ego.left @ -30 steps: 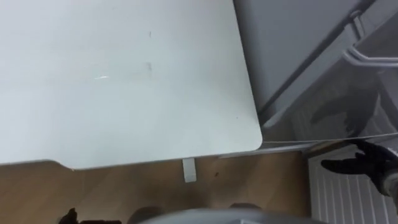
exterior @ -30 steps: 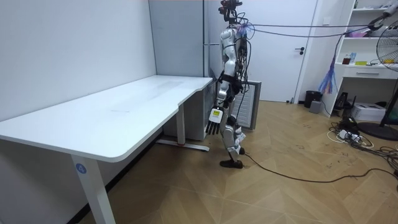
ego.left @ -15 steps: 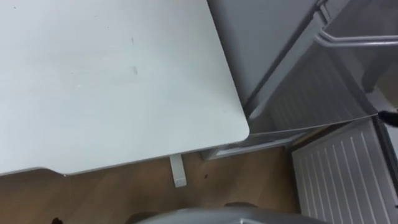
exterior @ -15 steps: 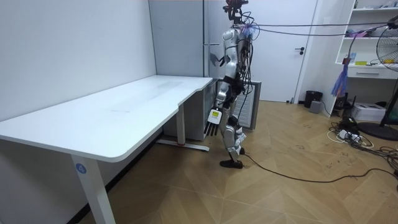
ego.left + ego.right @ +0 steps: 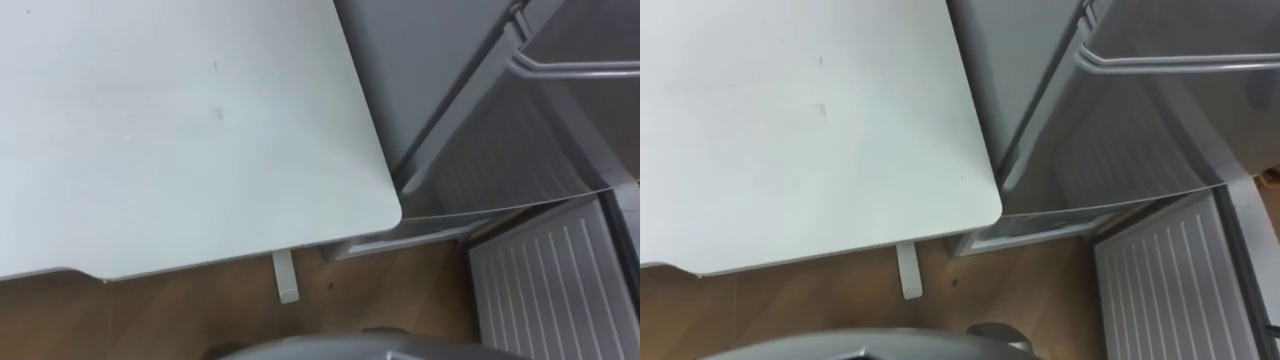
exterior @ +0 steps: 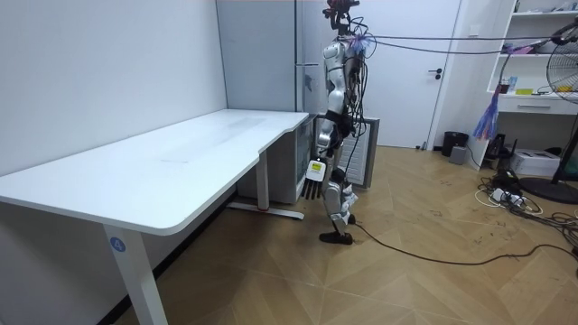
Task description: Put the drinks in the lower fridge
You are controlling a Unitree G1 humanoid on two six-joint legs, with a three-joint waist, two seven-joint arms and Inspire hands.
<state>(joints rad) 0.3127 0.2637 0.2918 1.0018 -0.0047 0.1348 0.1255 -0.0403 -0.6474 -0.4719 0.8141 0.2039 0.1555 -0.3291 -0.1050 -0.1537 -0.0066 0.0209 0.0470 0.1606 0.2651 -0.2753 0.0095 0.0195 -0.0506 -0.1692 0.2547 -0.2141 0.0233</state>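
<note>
A long white desk (image 6: 181, 158) is standing along the wall, and its rounded corner (image 5: 385, 215) is showing from above, with a white leg (image 5: 286, 277) coming down onto the wooden floor (image 6: 406, 280). Across the room a white door (image 6: 411, 72) is staying shut, and a small dark bin (image 6: 454, 143) is sitting beside it. A tall fan (image 6: 564, 72) is standing at the room view's right, by a white shelf (image 6: 533, 99). Loose cables (image 6: 506, 194) are lying tangled on the floor below it.
</note>
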